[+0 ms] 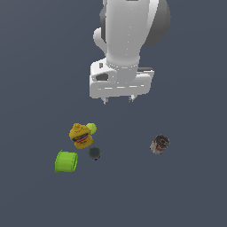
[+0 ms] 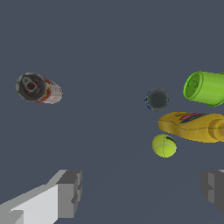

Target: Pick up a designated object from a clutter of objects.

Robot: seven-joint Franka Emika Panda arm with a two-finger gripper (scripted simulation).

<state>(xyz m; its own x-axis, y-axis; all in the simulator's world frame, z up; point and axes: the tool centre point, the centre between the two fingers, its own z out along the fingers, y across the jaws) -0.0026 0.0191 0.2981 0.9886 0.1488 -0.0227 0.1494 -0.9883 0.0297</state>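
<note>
The designated object, a small can (image 1: 159,144) with a red-and-white label and dark rim, stands alone toward the exterior view's right; in the wrist view the can (image 2: 38,88) stands upright. The clutter sits to the exterior view's left: a yellow bottle (image 1: 80,135), a small green ball (image 1: 91,128), a dark round piece (image 1: 94,153) and a lime-green cup (image 1: 66,161). My gripper (image 1: 118,100) hangs high above the floor, between the clutter and the can, touching nothing. Its fingers (image 2: 69,192) stand wide apart, open and empty.
The wrist view shows the yellow bottle (image 2: 194,126), green ball (image 2: 164,145), dark piece (image 2: 157,99) and green cup (image 2: 206,88) grouped together, well apart from the can. All rest on a flat dark grey floor (image 1: 40,66).
</note>
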